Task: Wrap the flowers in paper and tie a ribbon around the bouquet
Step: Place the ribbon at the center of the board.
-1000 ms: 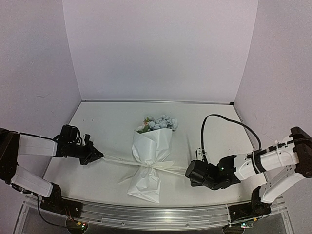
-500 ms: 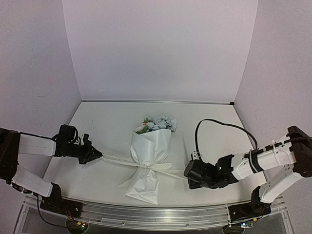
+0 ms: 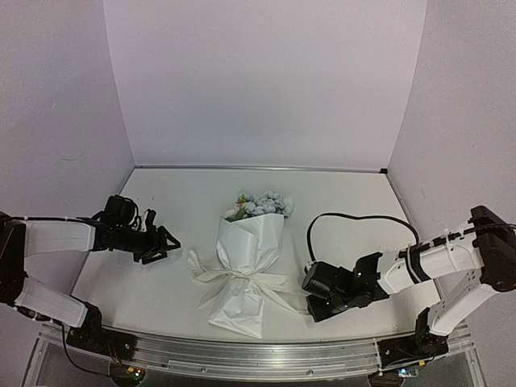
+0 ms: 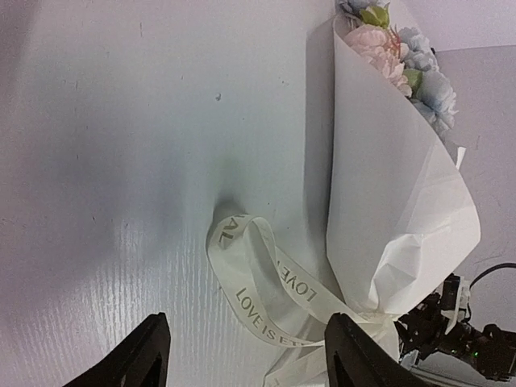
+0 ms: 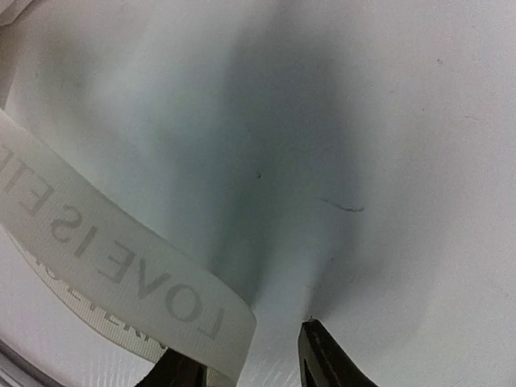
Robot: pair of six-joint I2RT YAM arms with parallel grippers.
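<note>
left gripper (image 3: 167,244): released, jaws wide | right gripper (image 3: 310,294): released, jaws parted | ribbon (image 3: 205,274): was taut, now slack, tied at bouquet (image 3: 250,250) waist

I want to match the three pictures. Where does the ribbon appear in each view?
Top external: the ribbon is tied at the waist of the bouquet, lower centre, with loose ends on both sides.
Left wrist: lower centre, a lettered loop left of the bouquet.
Right wrist: lower left, a lettered band over the table.
Shared landmark: the "LOVE IS" print in both wrist views; the bouquet links top and left wrist.
</note>
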